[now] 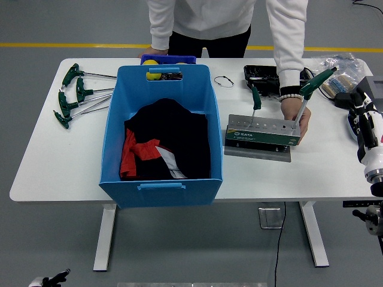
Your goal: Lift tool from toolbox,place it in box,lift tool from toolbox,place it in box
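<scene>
A grey tool stand [262, 133] sits right of the blue box [163, 137]. Two green T-handle keys stand in it: a small one [255, 98] at its left and a large tilted one [315, 82] at its right end. A person's hand [295, 117] grips the stand's right end beside the large key. My right hand [366, 121] hovers at the table's right edge, well apart from the stand, seen edge-on. The box holds black and red cloth [161, 146].
Several green T-handle keys [75, 95] lie at the table's far left. A black tray [266, 75], a small wire piece [224, 81], a plastic bag [344, 67] and a grey device [371, 86] lie at the back right. A person stands at the far side.
</scene>
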